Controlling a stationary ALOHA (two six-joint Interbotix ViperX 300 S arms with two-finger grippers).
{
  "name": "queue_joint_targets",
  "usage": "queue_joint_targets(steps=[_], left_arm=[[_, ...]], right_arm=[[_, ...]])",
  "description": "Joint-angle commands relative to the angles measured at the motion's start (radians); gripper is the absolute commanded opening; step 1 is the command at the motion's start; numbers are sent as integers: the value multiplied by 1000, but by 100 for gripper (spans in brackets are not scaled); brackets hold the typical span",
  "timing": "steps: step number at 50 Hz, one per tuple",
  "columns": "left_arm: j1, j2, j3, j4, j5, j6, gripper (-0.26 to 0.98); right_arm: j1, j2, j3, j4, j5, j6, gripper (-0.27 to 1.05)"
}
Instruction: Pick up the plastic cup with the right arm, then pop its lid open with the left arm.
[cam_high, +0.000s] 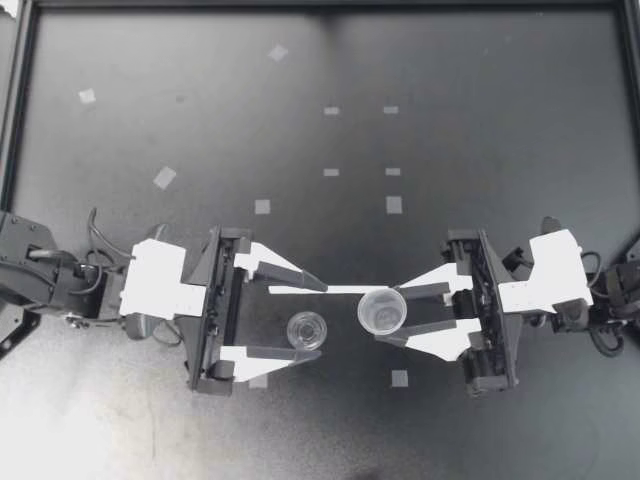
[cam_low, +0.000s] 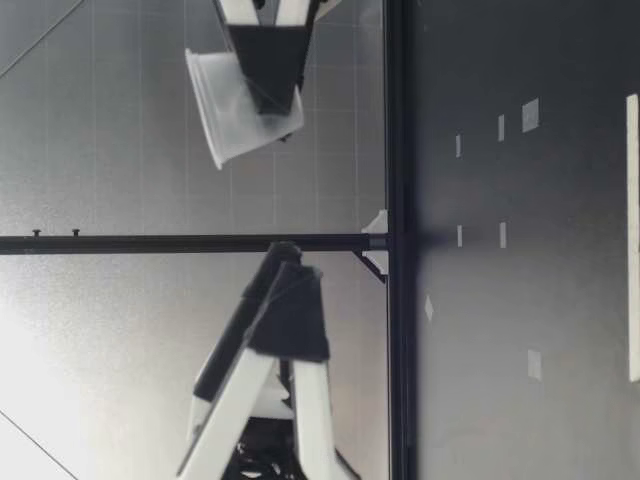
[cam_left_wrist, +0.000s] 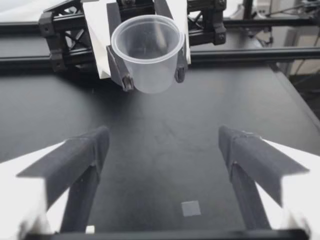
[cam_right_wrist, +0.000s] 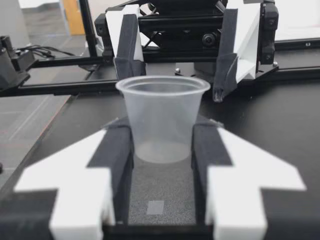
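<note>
Right gripper (cam_high: 389, 315) clamped on cup (cam_high: 382, 310), aloft and tilted | left gripper (cam_high: 322, 318) spread wide, opposite | judged best: cup levelled, grip firm.

Left tool (cam_high: 320, 316) spread wide, right tool (cam_high: 388, 313) clamped.

Dim, soft focus; perhaps overexposed whites.

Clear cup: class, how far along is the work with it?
Done: the right gripper is shut on the clear cup and holds it above the table. In hand: it is roughly upright, facing the open left gripper. Left: that gripper's fingers are clear of the cup, so any handover probably remains.
</note>
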Motion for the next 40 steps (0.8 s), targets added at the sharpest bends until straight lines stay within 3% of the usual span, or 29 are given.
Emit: queue_joint_targets(steps=[1,40], left_arm=[[2,-23,-12,0,-3,0,81],[2,-20,-15,-2,0,-3,81]], right_arm=[[2,-8,-15,-2,-3,-2,34],[2,-6,-15,-2,8,0,34]])
